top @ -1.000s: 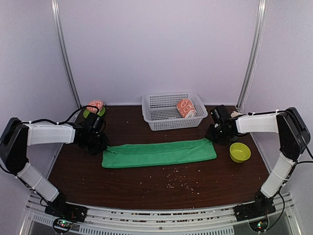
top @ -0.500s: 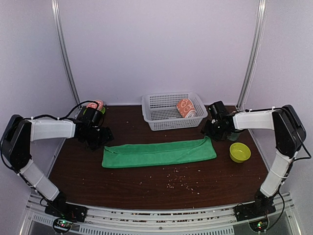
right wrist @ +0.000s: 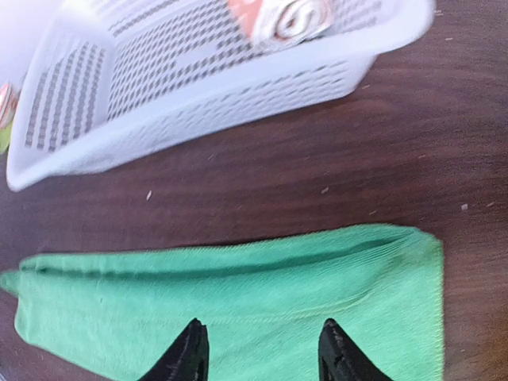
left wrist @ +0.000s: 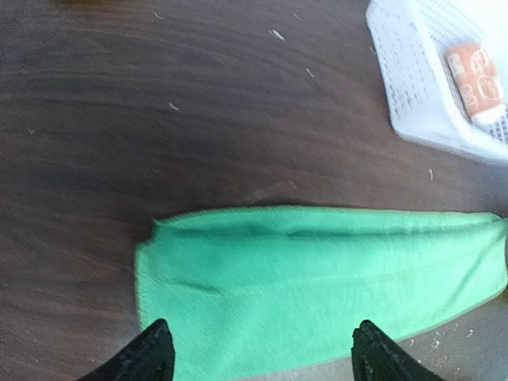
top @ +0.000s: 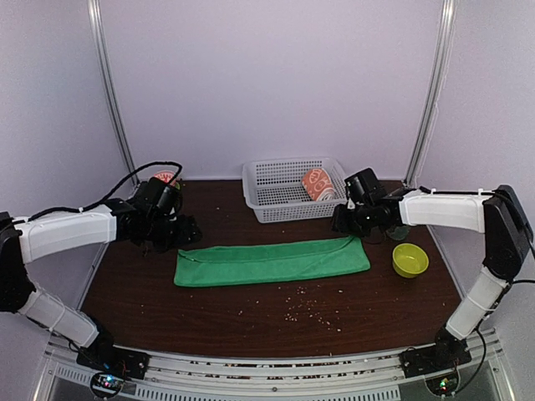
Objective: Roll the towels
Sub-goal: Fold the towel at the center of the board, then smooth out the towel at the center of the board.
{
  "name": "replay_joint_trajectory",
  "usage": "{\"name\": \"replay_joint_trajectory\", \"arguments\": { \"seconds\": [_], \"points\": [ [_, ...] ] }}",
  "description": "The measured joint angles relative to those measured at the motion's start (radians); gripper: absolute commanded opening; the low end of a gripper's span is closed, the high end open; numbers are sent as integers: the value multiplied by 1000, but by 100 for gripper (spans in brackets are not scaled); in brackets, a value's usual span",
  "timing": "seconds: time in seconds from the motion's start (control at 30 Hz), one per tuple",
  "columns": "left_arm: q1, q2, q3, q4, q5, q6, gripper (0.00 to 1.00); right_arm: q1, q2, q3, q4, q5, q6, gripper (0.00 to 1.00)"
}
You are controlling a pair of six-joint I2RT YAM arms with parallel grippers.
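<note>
Both hover spread, empty: left end effector (left wrist: 262,353) near one end of the green towel (top: 272,261), right end effector (right wrist: 262,345) near the other. Folded into a strip on the desk (top: 251,313), it looks ready for rolling; the peach towel (top: 317,183) sits rolled in the basket (top: 292,209).

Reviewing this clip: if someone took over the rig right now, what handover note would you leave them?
Left gripper: open, empty, above the left end of the green towel.
Right gripper: open, empty, above its right end.
Green towel: folded into a long flat strip on the table, not rolled.
Peach towel: rolled, in the white basket.
Done: peach towel. Left: roll the green towel.
</note>
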Motion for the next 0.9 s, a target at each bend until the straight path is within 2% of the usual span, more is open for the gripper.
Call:
{"name": "replay_joint_trajectory", "arguments": {
  "seconds": [0.17,0.4,0.63,0.9],
  "points": [
    [-108,13,-24,11,17,-6,38,134,59,50,-23,-14,-28,33],
    [-124,170,-36,130,105,-4,9,216,204,186,-34,-9,-27,21],
    [-124,302,-37,245,204,-7,0,262,262,202,-66,-4,-8,16],
    [-124,378,-39,315,243,-13,0,271,336,246,-103,-5,14,13]
  ]
}}
